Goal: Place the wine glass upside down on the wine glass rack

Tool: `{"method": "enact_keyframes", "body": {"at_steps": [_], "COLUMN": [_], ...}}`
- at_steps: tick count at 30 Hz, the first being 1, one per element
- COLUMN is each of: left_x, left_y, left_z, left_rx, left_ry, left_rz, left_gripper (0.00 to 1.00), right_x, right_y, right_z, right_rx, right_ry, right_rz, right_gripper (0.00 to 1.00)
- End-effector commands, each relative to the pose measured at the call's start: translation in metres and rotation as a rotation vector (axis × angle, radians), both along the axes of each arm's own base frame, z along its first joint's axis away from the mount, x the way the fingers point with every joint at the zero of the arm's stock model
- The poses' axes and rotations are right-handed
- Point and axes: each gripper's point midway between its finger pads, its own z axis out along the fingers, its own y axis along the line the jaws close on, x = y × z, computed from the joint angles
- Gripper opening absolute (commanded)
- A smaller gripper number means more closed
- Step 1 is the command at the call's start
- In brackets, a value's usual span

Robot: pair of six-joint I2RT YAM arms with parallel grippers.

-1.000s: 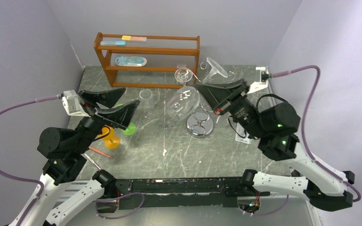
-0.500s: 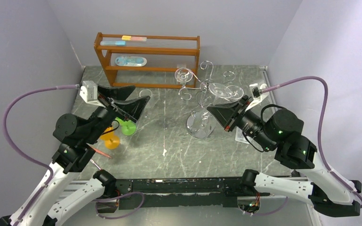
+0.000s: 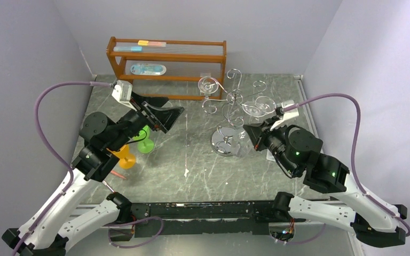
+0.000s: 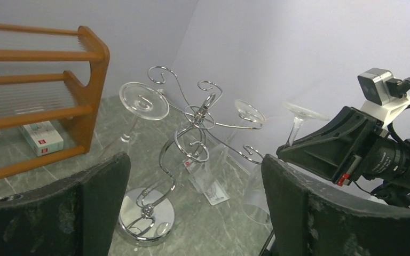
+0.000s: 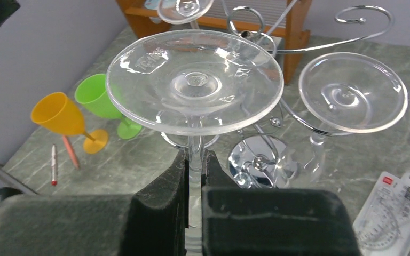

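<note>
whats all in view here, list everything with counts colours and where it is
wine glass rack: 1, chrome, right of centre
hung wine glasses: 2, clear, foot up on its arms
held wine glass: 1, clear, foot up beside them
orange goblet: 1, orange, left side
green goblet: 1, green, beside it
wooden shelf: 1, brown, back, packets on it
pens: 2, red and whitish, by orange goblet
ruler pack: 1, clear, right of rack base
left gripper: 1, black, open, empty
right gripper: 1, black, shut on held glass's stem
</note>
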Motion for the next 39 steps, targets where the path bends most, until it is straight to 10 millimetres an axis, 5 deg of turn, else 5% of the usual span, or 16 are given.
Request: {"method": "enact_keyframes", "body": {"at_steps": [1,22,39], "left_x": [-0.007,0.002,0.014], "left_y": [-0.005,-0.013,-0.032], "left_z": [0.011,-0.012,-0.036], "left_rx": [-0.015,0.012,0.012], "left_ry": [-0.011,0.061,0.194], "left_rz": [-0.045,-0.053,-0.1], "left_gripper": [0.96,0.94,0.93], "right_x": [0.008,0.028,0.038], "right_y": [-0.015,-0.01,0.002], "right_z": [-0.002,-0.049,-0.058], "right_rx": [0.007,-0.017,0.032], "right_ry": [-0.017,0.03,0.054], "right_rz": [-0.092,-0.219,-0.248], "right_gripper": [0.0,0.0,0.0]}}
